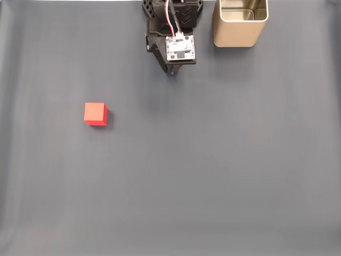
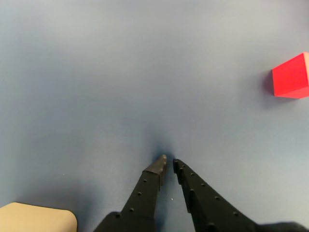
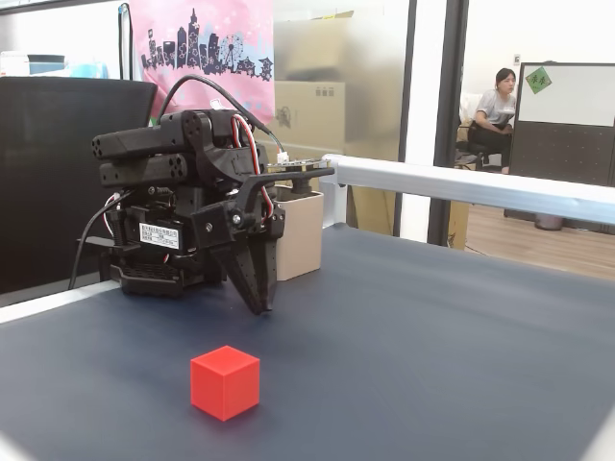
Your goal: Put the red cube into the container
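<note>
The red cube (image 1: 96,114) lies alone on the dark mat, left of centre in a fixed view. It shows at the right edge of the wrist view (image 2: 291,76) and in the foreground of the side-on fixed view (image 3: 224,382). The beige-gold container (image 1: 240,22) stands upright at the mat's top edge, mouth open; one corner (image 2: 36,217) shows in the wrist view and its wall (image 3: 300,234) behind the arm. My gripper (image 2: 169,164) is folded back near the arm's base, tips down just above the mat (image 3: 263,309), fingers nearly touching, holding nothing. It sits far from the cube (image 1: 171,70).
The arm's base and servos (image 3: 163,226) stand at the mat's far edge beside the container. A white metal rail (image 3: 461,182) runs along the table's side. A person (image 3: 498,96) sits far behind glass. The mat (image 1: 213,170) stretches wide around the cube.
</note>
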Motion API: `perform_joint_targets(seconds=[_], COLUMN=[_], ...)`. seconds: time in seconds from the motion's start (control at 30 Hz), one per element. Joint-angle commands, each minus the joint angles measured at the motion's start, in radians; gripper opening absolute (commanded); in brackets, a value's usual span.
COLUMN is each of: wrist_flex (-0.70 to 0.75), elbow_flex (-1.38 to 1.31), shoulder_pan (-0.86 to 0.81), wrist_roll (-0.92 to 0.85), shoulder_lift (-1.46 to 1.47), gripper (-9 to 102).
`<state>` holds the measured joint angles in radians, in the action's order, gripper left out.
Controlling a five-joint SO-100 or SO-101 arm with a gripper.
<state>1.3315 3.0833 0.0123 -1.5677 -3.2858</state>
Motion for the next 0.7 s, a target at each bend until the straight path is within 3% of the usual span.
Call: perform_joint_targets(seconds=[0.0,0.47,0.67], wrist_flex=[0.012,0.015,-0.221], elbow_flex=[0.011,0.011,0.011], shoulder_pan=[0.0,0.014,-0.003], wrist_roll=[-0.011,-0.035,-0.061], shoulder_lift=[-0.038,-0.038,-0.031], gripper=[1,0,0])
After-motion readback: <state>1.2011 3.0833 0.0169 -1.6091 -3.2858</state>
